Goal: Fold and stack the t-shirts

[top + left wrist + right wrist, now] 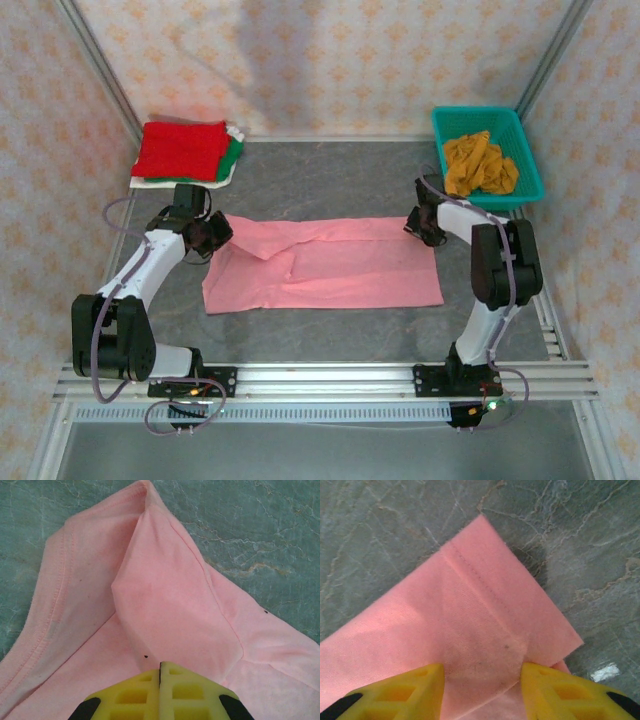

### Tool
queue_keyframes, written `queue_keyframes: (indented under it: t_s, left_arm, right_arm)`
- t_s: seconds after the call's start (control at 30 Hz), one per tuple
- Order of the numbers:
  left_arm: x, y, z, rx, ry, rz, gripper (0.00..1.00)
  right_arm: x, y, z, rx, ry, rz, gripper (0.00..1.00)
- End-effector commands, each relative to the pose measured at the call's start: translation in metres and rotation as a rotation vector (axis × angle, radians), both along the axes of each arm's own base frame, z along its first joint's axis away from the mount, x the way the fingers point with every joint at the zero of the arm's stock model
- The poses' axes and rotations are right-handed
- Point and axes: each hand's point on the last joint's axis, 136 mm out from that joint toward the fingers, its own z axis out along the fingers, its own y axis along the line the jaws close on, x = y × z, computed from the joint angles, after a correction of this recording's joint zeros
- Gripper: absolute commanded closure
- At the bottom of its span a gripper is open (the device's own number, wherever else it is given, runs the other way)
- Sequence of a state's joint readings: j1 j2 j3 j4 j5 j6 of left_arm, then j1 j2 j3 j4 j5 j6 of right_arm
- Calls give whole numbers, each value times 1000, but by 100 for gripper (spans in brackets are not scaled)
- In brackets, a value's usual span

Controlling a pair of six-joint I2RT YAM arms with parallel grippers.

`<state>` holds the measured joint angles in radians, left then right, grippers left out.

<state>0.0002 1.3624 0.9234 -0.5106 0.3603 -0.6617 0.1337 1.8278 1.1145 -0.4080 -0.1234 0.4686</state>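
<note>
Left wrist view has the left gripper [160, 669] at 6 o'clock, its yellow fingers pressed together and empty above the pink t-shirt [170, 605], whose stitched edge band curves away toward 9 o'clock. In the right wrist view, the right gripper [482, 674] stands with its fingers well apart, straddling a hemmed corner of the same shirt; that corner points to 12 o'clock.

From the top camera, the pink shirt lies spread as a long band across the middle of the table [350, 180], with the left gripper at its 10 o'clock corner and the right at its 2 o'clock corner. At the table's 10 o'clock sits a folded stack: the red t-shirt [180, 148] on top, with edges of the green t-shirt [235, 153] and the white t-shirt [188, 183] beneath. At 2 o'clock, the teal basket [527, 152] holds the crumpled mustard-orange t-shirt [478, 165].
</note>
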Motion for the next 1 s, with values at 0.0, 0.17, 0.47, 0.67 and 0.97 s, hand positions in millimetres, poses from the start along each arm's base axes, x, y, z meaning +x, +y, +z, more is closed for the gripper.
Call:
queue_keyframes:
  t_s: [0.0,0.17,0.47,0.67,0.97]
  left_arm:
    - [3,0,1,-6,-10,-1,100]
    - [3,0,-1,-8,-7,-1,100]
    - [6,0,14,-12,-37,9,100]
    - [4,-4,31,-37,-53,1,100]
    - [3,-3,40,-28,-59,-1,100]
  right_arm:
    - [-2,-4,-12,0,12,-30,56]
    - [-1,-7,-11,-9,0,-38,69]
    - [1,-15,14,-54,-48,-44,94]
    - [-3,-19,23,-77,-46,-38,97]
    - [-8,-24,31,-110,-46,-33,82]
